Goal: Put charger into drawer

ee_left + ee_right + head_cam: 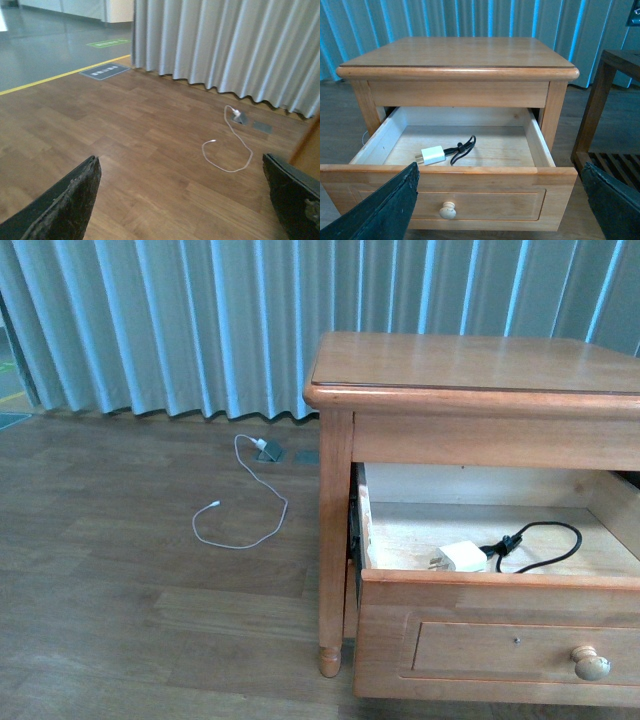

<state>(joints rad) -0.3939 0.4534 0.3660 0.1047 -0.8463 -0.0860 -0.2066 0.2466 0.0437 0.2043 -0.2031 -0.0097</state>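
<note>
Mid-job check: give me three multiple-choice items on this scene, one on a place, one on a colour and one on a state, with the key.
1. Where does the charger lie?
A. inside the drawer
B. on the table top
C. on the floor

2. What colour is the charger's cable?
A. white
B. black
C. red

3. How does the drawer stand?
A. shut
B. taken out and set on the floor
C. pulled open

Key:
1 A: the white block rests on the drawer's pale bottom.
2 B: a black loop runs from the block.
3 C: the drawer's inside shows in the front and right wrist views.
</note>
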